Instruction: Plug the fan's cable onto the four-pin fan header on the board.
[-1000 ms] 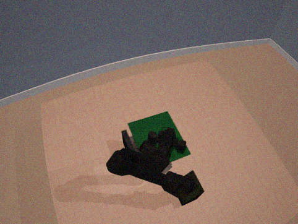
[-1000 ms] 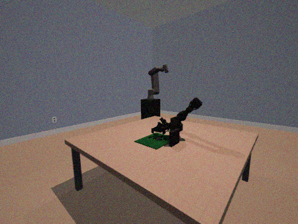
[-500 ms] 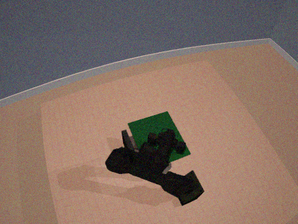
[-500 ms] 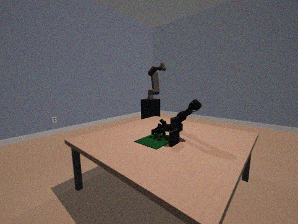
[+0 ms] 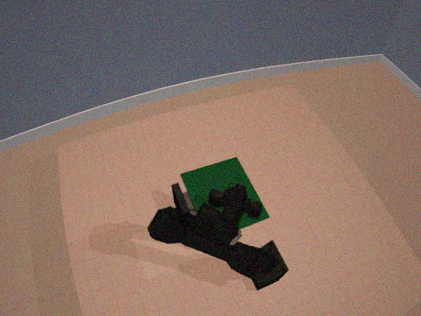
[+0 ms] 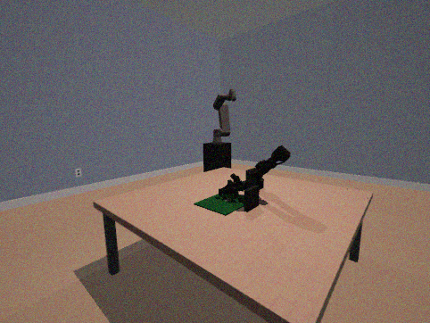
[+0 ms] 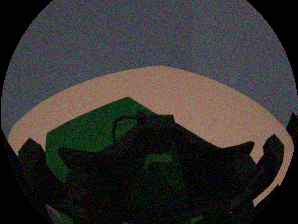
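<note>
The green board [image 5: 218, 175] [image 6: 213, 205] [image 7: 80, 137] lies flat on the table. My gripper [image 5: 233, 202] [image 6: 230, 189] [image 7: 157, 127] hangs low over the board's near part and is shut on the fan's dark plug [image 7: 160, 141]. In the wrist view a thin dark cable [image 7: 131, 120] loops up from the plug. A small grey fan [image 5: 179, 195] stands at the board's left edge, beside the arm. The four-pin header is hidden under the gripper and plug. I cannot tell how far down the plug sits.
The tan table [image 5: 327, 175] [image 6: 268, 259] has its edges far from the board. My arm's elbow [image 5: 268, 264] [image 6: 280, 155] rises behind the gripper. A second arm on a black pedestal [image 6: 217, 156] stands beyond the table.
</note>
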Motion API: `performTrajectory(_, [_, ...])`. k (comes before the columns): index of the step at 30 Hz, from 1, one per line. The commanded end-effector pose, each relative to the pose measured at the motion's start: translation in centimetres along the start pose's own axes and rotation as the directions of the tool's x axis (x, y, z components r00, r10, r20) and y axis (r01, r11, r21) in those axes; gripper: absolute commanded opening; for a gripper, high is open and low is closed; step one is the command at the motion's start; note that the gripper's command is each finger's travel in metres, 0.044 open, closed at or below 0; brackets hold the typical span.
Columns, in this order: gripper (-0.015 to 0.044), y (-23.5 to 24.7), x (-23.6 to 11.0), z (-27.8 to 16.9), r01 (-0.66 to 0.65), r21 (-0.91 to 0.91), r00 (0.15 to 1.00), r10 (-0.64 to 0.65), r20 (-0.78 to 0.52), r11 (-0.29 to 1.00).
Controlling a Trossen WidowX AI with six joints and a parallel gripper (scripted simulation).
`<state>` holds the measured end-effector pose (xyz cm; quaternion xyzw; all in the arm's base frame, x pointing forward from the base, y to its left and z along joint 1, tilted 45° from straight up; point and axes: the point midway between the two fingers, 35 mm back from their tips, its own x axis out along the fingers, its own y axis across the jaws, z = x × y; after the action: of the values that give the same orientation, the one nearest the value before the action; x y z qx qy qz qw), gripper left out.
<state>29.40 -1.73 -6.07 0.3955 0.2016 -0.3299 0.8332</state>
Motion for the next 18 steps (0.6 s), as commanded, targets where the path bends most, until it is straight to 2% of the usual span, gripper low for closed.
performTrajectory(1, [0.0,0.1,0.1,-0.2,-0.003,0.005,1.0,0.003,0.005,1.0])
performTrajectory(18, [0.0,0.1,0.3,-1.7,-0.002,0.005,1.0,0.002,0.004,1.0])
